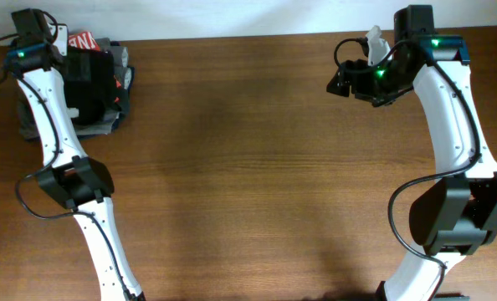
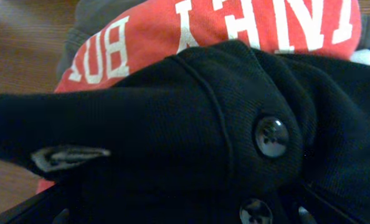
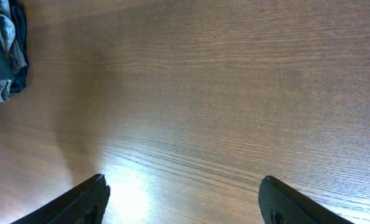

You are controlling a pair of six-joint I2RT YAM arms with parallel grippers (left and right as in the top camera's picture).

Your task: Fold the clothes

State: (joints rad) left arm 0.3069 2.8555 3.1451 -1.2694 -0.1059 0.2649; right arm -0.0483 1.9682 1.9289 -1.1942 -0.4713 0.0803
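Observation:
The black garment [image 2: 172, 124], with a small white label [image 2: 70, 157] and dark buttons [image 2: 271, 135], fills the left wrist view. In the overhead view it lies on top of a clothes pile [image 1: 89, 79] at the table's far left. My left gripper [image 1: 33, 52] is down at that pile. Its fingers are down at the black fabric, and they are wide open. My right gripper [image 1: 349, 79] is at the far right, raised over bare wood. It is open and empty [image 3: 182, 180].
A red garment with white lettering [image 2: 235, 25] lies under the black one and also shows in the overhead view [image 1: 83, 39]. Grey folded garments [image 1: 119, 63] lie in the same pile. The right wrist view shows the pile far off [image 3: 4, 50]. The wooden table [image 1: 248, 167] spans the view.

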